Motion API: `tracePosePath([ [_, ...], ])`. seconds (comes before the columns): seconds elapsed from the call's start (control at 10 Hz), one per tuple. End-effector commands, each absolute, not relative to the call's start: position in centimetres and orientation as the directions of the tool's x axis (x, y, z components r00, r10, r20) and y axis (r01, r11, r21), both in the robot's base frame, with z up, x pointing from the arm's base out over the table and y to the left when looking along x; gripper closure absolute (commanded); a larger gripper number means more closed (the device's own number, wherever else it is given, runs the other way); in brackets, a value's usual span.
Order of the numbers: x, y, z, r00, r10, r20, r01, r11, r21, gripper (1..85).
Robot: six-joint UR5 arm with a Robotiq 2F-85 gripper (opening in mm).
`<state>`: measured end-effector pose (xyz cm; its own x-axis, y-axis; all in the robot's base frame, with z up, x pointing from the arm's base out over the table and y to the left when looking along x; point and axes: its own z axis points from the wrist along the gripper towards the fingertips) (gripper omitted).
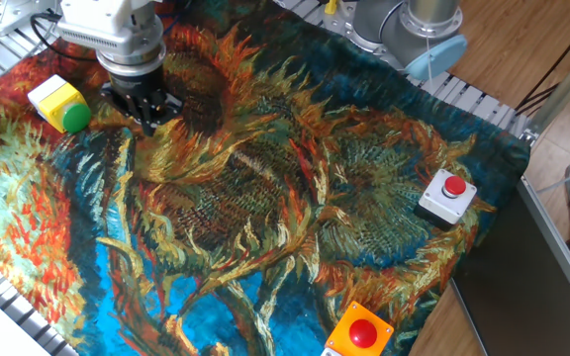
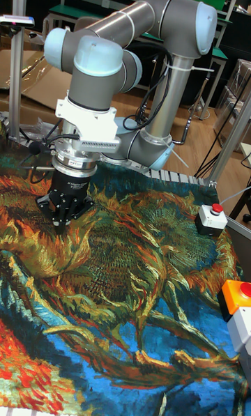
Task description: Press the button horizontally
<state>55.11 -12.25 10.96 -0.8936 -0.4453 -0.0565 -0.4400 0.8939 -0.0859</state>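
1. A cloth [image 1: 295,198] printed with painterly sunflowers covers the worktop.
2. The button [image 1: 61,105] is a round green cap on a small yellow, white-sided box, lying tipped on its side near the cloth's far left edge.
3. The arm [image 2: 132,33] reaches down, its dark hand [image 1: 146,117] pointing at the cloth.
4. The fingers are closed.
5. The button lies just left of the hand, apart from it.
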Motion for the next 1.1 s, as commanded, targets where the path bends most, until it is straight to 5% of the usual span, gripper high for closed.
tracePosePath([
  [0.0,56.6,-13.6,10.2,-0.871,-0.488,-0.060,-0.479,0.870,-0.119,84.3],
  [0.4,58.0,-16.6,9.0,-0.849,-0.525,-0.062,-0.513,0.846,-0.144,84.3],
  [0.8,57.1,-12.6,9.7,-0.881,-0.459,-0.113,-0.459,0.888,-0.025,84.3],
  [1.0,57.2,-14.4,9.4,-0.867,-0.491,-0.091,-0.486,0.871,-0.072,84.3],
])
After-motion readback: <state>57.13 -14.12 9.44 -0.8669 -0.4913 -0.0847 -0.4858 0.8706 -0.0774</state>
